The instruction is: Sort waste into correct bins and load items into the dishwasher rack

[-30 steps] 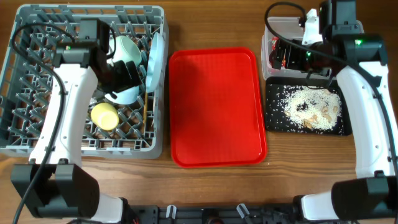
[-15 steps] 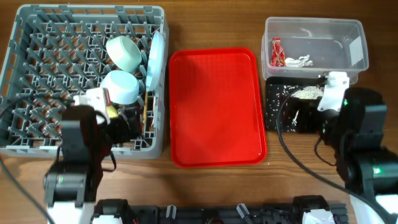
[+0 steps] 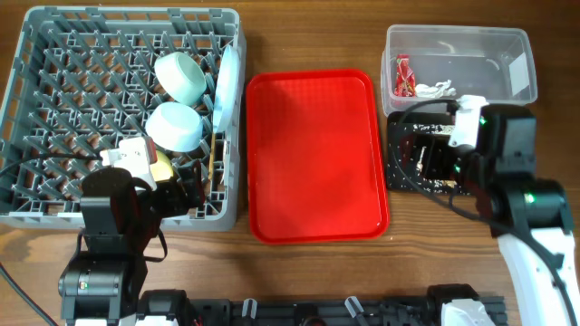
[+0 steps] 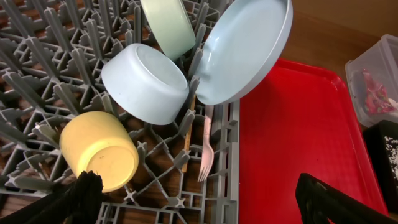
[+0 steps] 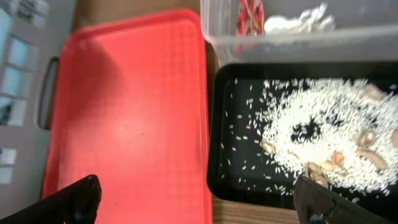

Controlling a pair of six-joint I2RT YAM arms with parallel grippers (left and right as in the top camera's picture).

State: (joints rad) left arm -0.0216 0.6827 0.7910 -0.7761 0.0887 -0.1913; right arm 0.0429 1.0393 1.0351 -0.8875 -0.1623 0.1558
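Observation:
The grey dishwasher rack (image 3: 36,181) holds a pale blue bowl (image 4: 146,81), a pale green bowl (image 4: 168,25), an upright white plate (image 4: 245,50), a yellow cup (image 4: 99,149), a white fork (image 4: 206,152) and a wooden chopstick (image 4: 188,134). My left gripper (image 4: 205,200) is open and empty above the rack's front right corner. The clear tub (image 3: 458,59) holds the red-and-white wrapper (image 5: 249,15) and white tissue (image 5: 298,22). The black tray (image 5: 217,143) holds rice with brown bits (image 5: 317,124). My right gripper (image 5: 202,199) is open and empty over the black tray's left edge.
The red serving tray (image 3: 313,154) lies between the rack and the bins, with nothing on it. My right arm (image 3: 498,154) covers most of the black tray from above. My left arm (image 3: 118,208) hangs over the rack's front edge.
Both arms have drawn back from the rack and the tub toward the table's front edge. In the last half second the left one shifted only slightly, the right one more. The objects have not moved.

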